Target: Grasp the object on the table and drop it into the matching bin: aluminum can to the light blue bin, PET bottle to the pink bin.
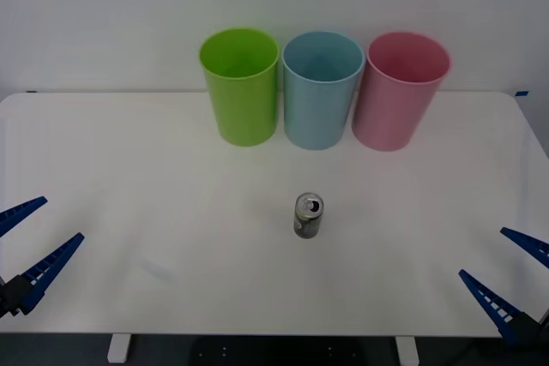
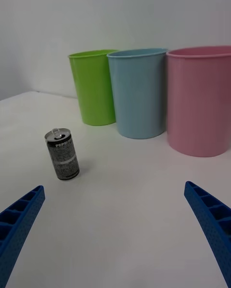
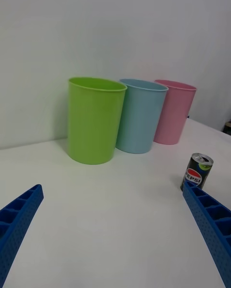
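Standing untouched mid-tabletop [image 1: 129, 169], the Pepsi can [image 1: 308, 215] awaits grasping; left hand [image 1: 26, 242] and right hand [image 1: 506, 272] both released at near corners; next, reach, then light blue bin [image 1: 322, 92].

Left gripper [image 1: 34, 231] and right gripper [image 1: 506, 265] hover low, jaws apparently spread wide.

The can [image 1: 308, 215] stands upright mid-table [image 1: 129, 169] — well before three bins in a row at the far edge: one [image 1: 240, 85] left, another [image 1: 322, 89] centre, the last [image 1: 400, 90] right.
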Robot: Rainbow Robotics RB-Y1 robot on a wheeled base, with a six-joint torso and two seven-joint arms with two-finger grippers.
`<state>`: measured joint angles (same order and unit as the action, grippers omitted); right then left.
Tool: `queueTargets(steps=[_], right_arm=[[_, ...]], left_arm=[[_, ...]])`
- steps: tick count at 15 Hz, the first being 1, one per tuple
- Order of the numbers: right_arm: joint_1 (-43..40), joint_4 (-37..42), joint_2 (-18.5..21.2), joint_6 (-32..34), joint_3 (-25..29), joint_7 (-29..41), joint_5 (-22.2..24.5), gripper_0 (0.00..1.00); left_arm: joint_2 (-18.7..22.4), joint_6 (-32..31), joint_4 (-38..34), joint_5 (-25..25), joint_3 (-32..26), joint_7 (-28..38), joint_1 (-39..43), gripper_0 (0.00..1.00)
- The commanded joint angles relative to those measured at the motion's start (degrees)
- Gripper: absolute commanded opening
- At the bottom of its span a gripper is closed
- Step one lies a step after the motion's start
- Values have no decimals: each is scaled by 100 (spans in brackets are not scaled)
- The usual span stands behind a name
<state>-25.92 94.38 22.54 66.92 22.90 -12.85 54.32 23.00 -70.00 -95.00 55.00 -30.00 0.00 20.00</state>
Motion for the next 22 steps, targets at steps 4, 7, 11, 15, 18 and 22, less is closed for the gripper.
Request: queueTargets(steps=[4, 7, 11, 15, 18, 22], right_arm=[[474, -764, -4, 199, -409, -341, 35, 100], [649, -816, -4, -153, -752, -535, 35, 100], [808, -816, -4, -698, -1200, -754, -1, 100], [957, -825, -21, -1155, -1649, -886, -62, 100], [1045, -816, -21, -1506, -2027, -992, -106, 100], [1177, -816, -21, -1858, -2396, -1079, -115, 100]], left_arm=[[0, 0, 0, 0, 0, 0, 0, 100], [0, 0, 0, 0, 0, 0, 0, 100], [0, 0, 0, 0, 0, 0, 0, 100], [0, 0, 0, 0, 0, 0, 0, 100], [0, 0, 0, 0, 0, 0, 0, 100], [0, 0, 0, 0, 0, 0, 0, 100]])
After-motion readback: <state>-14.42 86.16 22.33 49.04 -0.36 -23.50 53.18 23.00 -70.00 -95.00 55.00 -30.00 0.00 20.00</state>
